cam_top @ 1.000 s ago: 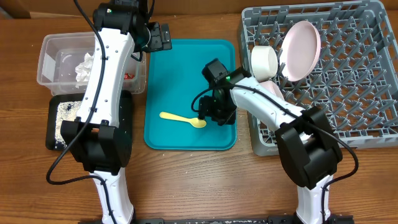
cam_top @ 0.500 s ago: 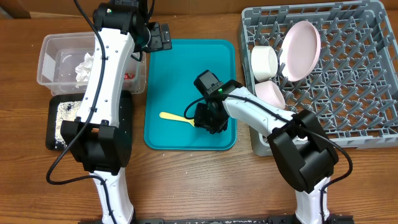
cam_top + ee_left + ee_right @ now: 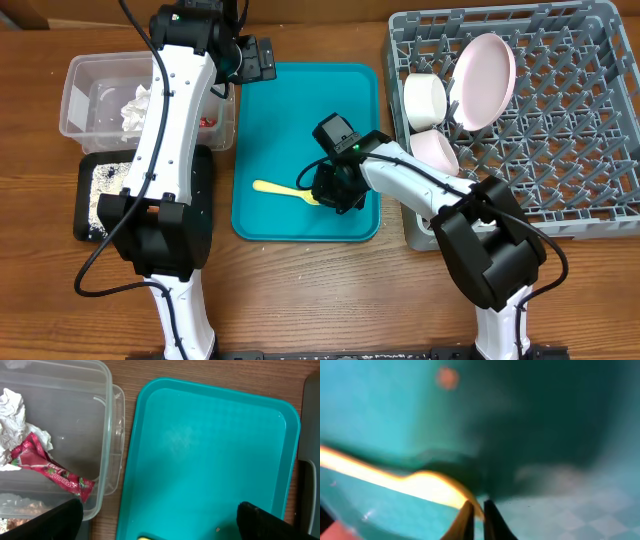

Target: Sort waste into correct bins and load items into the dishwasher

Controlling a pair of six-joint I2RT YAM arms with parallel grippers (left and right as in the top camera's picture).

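Now, overhead, right arm: the right hand point(image 3: 322, 196) is down on the teal tray point(image 3: 300, 110), at the bowl end of the yellow spoon point(image 3: 280, 189), whose handle points left. It sits low because the spoon lies flat.
Overhead, left arm: the left hand point(image 3: 262, 60) hangs at the tray's far left corner, just beside the clear tub point(image 3: 80, 75), out of the right arm's way.
Overhead, rack: the grey dish rack point(image 3: 580, 120) holds the plate point(image 3: 485, 80) leaning upright between pegs, with a white cup point(image 3: 425, 97) and a bowl point(image 3: 435, 150) at its left edge. The spoon looks like the last item left to load.
Overhead, bins: the napkin point(image 3: 135, 108) lies in the tub, and rice grains point(image 3: 100, 195) lie in the black tray point(image 3: 85, 225) in front of it.
Left wrist: the fingertips point(image 3: 55, 520) stand wide apart with nothing between them. Below, the red wrapper point(image 3: 47, 467) lies beside the napkin inside the tub.
Right wrist: blurred. The fingertips point(image 3: 465, 520) are drawn together on the rim of the spoon's bowl, likely because a flat spoon offers no other hold. The spoon rests on the tray.
Surface: a wooden desk point(image 3: 300, 290). The tray is glossy, so so thin a pinch could slip.
Room: nothing shows beyond the desk.
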